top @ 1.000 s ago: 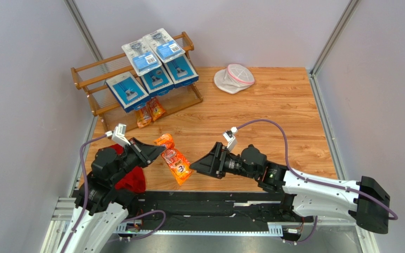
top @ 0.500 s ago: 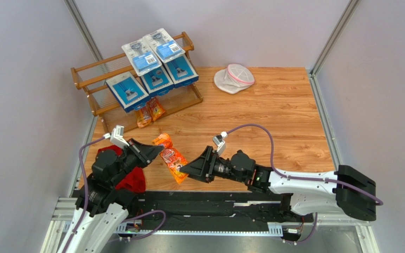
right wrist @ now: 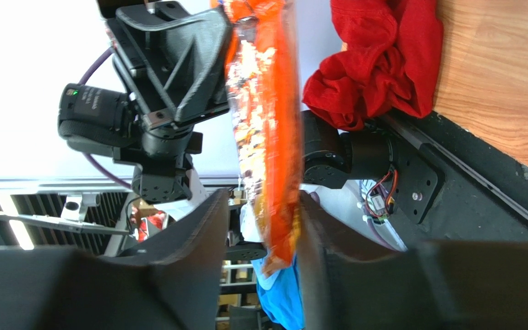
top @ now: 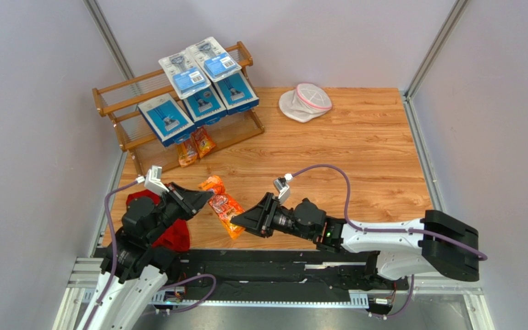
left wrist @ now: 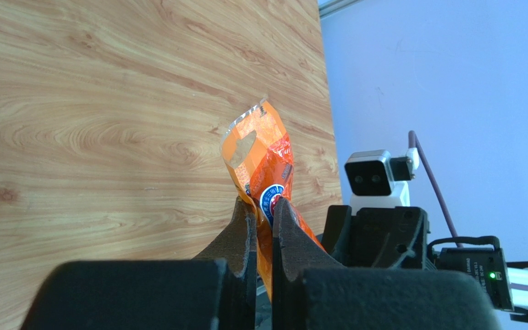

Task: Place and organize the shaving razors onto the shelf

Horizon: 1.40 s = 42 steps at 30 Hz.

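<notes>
Left of the middle of the desk (top: 356,144), the left gripper (top: 207,199) has its jaws pinched shut on an orange razor bag (top: 225,206). The right gripper (top: 238,221) has its jaws spread either side of the bag's near end, possibly touching it. Far left, the wooden shelf (top: 123,85) holds blue razor boxes (top: 167,118) and blister packs (top: 185,74).

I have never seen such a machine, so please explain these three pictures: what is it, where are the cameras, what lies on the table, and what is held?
It is a robot with two arms at a wooden table. One picture looks down from above. The other two come from a camera on each wrist. The left gripper pinches an orange bag. The right gripper has its open fingers around the bag's near end. A shelf carries blue razor packs. A red cloth and a white pouch also lie there.
</notes>
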Tool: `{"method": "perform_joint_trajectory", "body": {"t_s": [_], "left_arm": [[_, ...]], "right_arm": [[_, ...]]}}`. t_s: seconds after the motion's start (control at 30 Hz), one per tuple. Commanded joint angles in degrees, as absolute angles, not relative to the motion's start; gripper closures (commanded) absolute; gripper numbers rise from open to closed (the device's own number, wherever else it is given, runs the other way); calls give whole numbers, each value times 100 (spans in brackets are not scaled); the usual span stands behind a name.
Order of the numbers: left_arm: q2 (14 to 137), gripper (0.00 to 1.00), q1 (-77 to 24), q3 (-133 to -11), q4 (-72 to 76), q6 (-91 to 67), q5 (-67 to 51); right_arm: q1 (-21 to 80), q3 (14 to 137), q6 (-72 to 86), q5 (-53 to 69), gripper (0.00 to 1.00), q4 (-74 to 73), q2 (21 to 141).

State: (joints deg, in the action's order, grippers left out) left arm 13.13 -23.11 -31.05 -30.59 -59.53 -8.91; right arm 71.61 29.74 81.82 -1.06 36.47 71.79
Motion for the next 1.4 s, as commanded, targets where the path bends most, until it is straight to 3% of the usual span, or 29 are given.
{"method": "perform_joint_trajectory", "body": {"t_s": [0.0,0.03,0.23,0.33,0.43,0.47,0.5,0.57,0.73,0.87,1.37], "left_arm": [[1239,100,-2294,-3102,-2839,-6003,-932],[1231,100,-2294,-3111,-2856,-5994,-932],[1169,100,-2294,-3120,-2962,-5933,-879],[1169,98,-2294,-3129,-2979,-5880,-888],[1195,72,-2294,-3138,-2979,-5836,-905],[1230,51,-2294,-3155,-2988,-5792,-914],[1248,45,-2294,-3181,-3023,-5766,-905],[1301,34,-2294,-3339,-3321,-5643,-757],[1204,21,-2294,-3621,-3805,-5406,-291],[1230,3,-2294,-3849,-3973,-5169,-150],[2161,1,-2294,-5350,-4807,-3973,-18]], "right_arm": [[7251,3243,8402,-325,63,4394,7514],[7277,3234,8420,-325,72,4421,7532],[7330,3182,8350,-510,99,4159,7323],[7330,3190,8201,-633,100,3738,7059],[7330,3182,8104,-764,100,3420,6821],[7330,3182,8086,-791,100,3367,6751],[7330,3138,8069,-861,100,3323,6707],[7321,3112,8033,-888,100,3182,6575],[7313,3041,7998,-1002,100,2919,6381],[7321,3041,7954,-1046,100,2786,6311],[6865,2944,7884,-686,100,2514,6503]]}}
